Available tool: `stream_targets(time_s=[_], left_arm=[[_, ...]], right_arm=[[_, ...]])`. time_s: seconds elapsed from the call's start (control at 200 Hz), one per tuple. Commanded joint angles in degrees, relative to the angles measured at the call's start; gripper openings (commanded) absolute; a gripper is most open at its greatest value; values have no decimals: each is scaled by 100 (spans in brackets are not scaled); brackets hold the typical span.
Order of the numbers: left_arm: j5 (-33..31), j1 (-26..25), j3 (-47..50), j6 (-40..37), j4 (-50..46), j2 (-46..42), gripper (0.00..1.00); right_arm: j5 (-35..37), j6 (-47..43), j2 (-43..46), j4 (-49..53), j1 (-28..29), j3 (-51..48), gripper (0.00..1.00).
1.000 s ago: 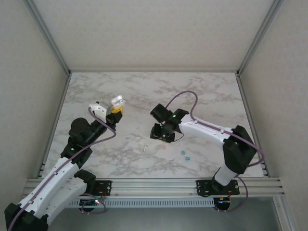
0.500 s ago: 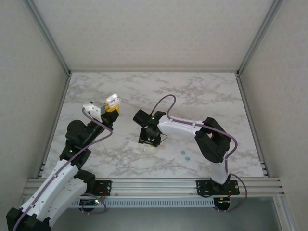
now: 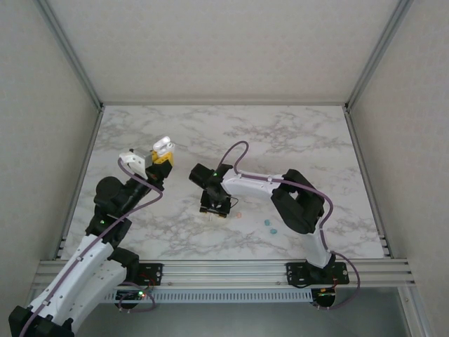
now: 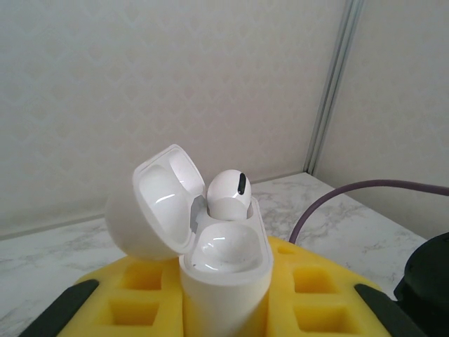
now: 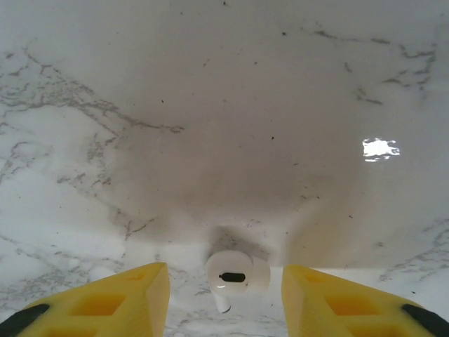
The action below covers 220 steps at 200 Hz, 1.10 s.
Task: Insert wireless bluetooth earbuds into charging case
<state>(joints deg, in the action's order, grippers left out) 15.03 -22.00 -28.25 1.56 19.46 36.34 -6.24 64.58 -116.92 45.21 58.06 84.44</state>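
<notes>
My left gripper [image 4: 226,305] is shut on the white charging case [image 4: 224,281], held upright between its yellow pads [image 4: 319,295]. The lid is open, and one white earbud [image 4: 228,194] sits in the far slot while the near slot is empty. In the top view the case [image 3: 163,146] is raised at the left above my left gripper [image 3: 160,160]. My right gripper [image 5: 226,284] is open and low over the table, with a loose white earbud [image 5: 237,276] lying between its yellow fingers [image 5: 140,298], touching neither. From above, my right gripper [image 3: 215,205] is at the table's middle.
A pink-orange ear tip [image 3: 238,215] lies just right of my right gripper. Two teal ear tips [image 3: 269,225] lie further right. The marble table [image 3: 302,140] is walled at the back and both sides. The right arm's purple cable [image 3: 235,151] arcs above it.
My right gripper has swung left and nearer, coming down over the white earbud. My left gripper has shifted slightly left with the case.
</notes>
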Motion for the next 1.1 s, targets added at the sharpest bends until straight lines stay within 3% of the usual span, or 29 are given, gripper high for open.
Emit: stream_targets(time_s=[0.0, 0.33, 1.096], left_arm=[[-1, 60, 39, -6, 105, -99, 15], [-1, 60, 39, -16, 86, -96, 15], [-44, 55, 45, -29, 18, -171, 16]], right_arm=[[27, 46, -145, 300, 71, 218, 46], [96, -50, -308, 543, 130, 434, 42], [378, -222, -515, 917, 230, 788, 42]])
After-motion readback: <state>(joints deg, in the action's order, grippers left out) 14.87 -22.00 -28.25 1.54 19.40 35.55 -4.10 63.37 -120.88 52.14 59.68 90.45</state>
